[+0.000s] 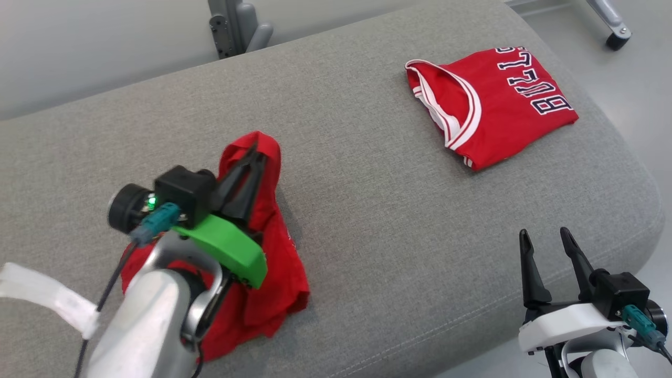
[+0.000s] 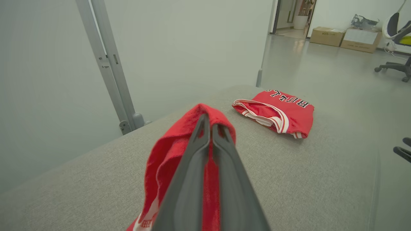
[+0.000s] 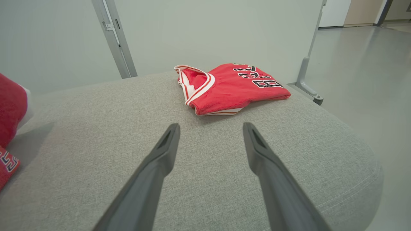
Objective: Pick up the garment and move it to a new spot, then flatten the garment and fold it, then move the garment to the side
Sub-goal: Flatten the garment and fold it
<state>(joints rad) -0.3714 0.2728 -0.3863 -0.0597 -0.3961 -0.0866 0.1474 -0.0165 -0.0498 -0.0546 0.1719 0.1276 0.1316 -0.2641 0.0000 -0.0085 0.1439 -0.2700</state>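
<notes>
Presently, the left end effector (image 1: 256, 152) is clamped on the garment (image 1: 273, 247), its two fingers pressed together with a ridge of red cloth pinched at the tips, as the left wrist view confirms (image 2: 208, 120). The garment sits on the left half of the grey fabric-covered table (image 1: 367, 210), crumpled. Its held fold forms a peak at the far end, and the rest trails back toward the robot under the left forearm.

Long axis: roughly near-to-far in the head view, in line with the left fingers, with the peak pointing away from the robot. No collar or hem can be made out in the bunch; a white-trimmed edge shows low in the left wrist view.

The right end effector (image 1: 543, 236) has its fingers spread apart and holds nothing. It stands at the near right edge of the table, well apart from the garment, which lies to its left.

A second, folded red jersey (image 1: 499, 105) occupies the far right corner.

Assessment: the left arm alone controls the load. Bare table lies between the two red items, and the carry would likely go rightward into that gap.
</notes>
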